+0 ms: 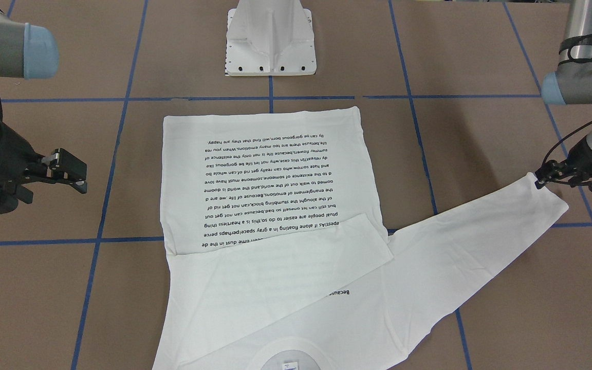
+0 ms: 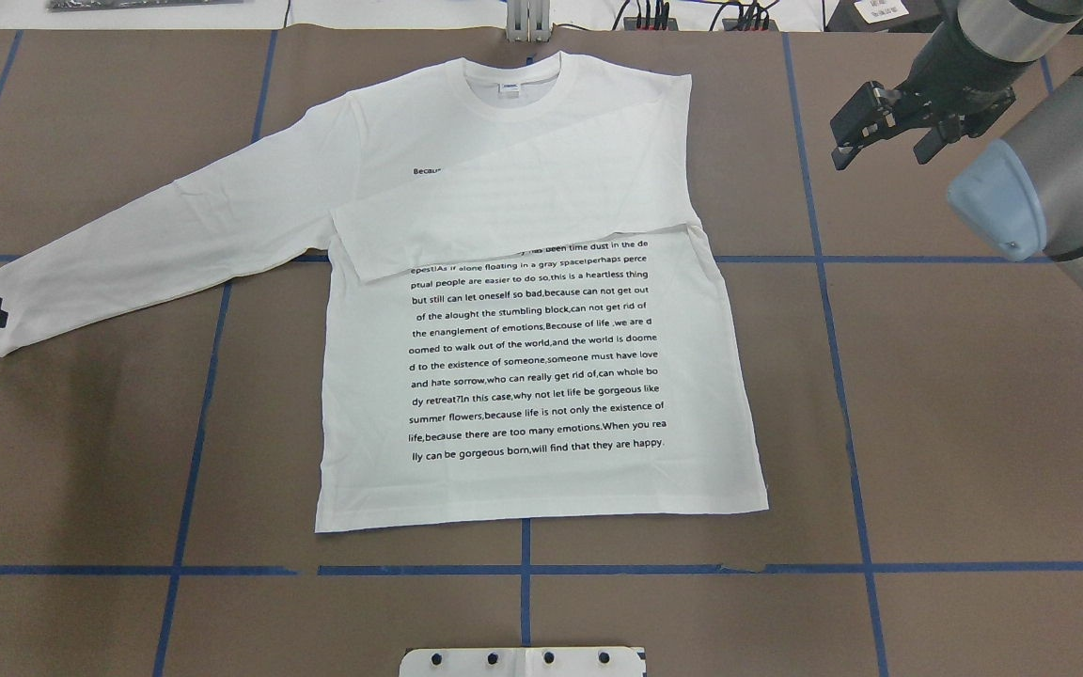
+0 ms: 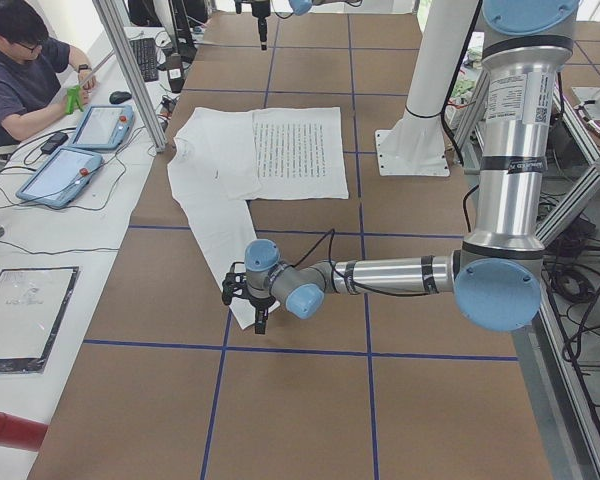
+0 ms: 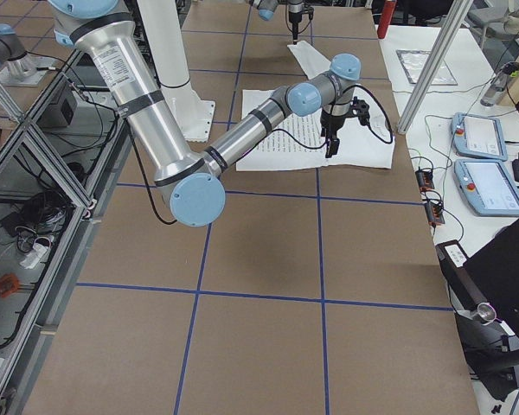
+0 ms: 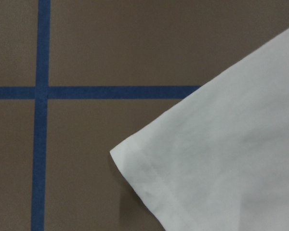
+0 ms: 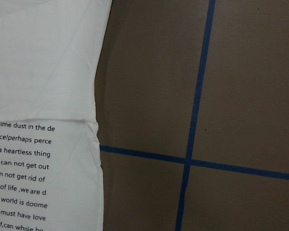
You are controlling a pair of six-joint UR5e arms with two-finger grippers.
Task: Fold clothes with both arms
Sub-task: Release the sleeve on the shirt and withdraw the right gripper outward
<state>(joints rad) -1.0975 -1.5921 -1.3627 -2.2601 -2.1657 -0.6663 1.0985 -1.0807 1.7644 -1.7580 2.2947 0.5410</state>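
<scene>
The white shirt (image 2: 541, 376) lies flat on the brown table with its printed text up and its neck label (image 2: 510, 87) at the far end. One sleeve (image 2: 523, 216) is folded across the chest. The other sleeve (image 2: 156, 244) stretches out to the robot's left, and its cuff (image 5: 149, 178) lies flat on the table. My left gripper (image 1: 541, 181) is at that cuff's corner and looks open, not lifting the cloth. My right gripper (image 2: 880, 141) is open and empty above the table, apart from the shirt's shoulder edge (image 6: 94, 86).
The white pedestal base (image 1: 270, 46) stands at the robot's side of the table, close to the shirt's hem. Blue tape lines (image 2: 824, 282) cross the table. An operator (image 3: 20, 70) sits beyond the far edge with tablets (image 3: 80, 150).
</scene>
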